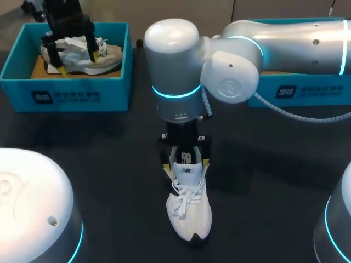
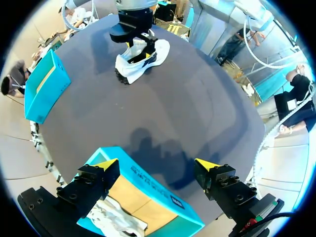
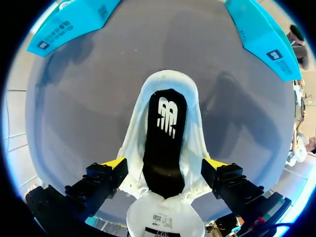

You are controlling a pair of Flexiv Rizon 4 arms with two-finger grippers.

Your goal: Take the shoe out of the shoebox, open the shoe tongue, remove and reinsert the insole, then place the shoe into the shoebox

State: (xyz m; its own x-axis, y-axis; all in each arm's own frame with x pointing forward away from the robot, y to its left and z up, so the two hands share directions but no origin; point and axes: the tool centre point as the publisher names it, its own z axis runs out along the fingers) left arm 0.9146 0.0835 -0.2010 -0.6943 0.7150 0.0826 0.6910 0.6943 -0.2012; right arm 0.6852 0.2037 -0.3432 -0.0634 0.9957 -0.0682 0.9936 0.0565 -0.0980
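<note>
A white shoe (image 1: 189, 211) lies on the dark table, toe toward the near edge. Its black insole (image 3: 165, 143) sits inside and the white tongue (image 3: 165, 219) is folded forward. My right gripper (image 1: 186, 164) stands open over the shoe's collar, one yellow-tipped finger (image 3: 114, 164) on each side of the shoe (image 3: 192, 148) and none gripping it. At the far left, my left gripper (image 1: 78, 61) hangs open above a teal shoebox (image 1: 71, 96). That box (image 2: 158, 190) is below the left gripper (image 2: 157, 165) in the left wrist view, with the white shoe (image 2: 140, 61) far ahead.
The left box holds a beige shoe (image 1: 107, 57) and crumpled white paper (image 1: 68, 46). A second teal box (image 1: 307, 90) stands at the far right behind my right arm. Dark table surrounds the white shoe.
</note>
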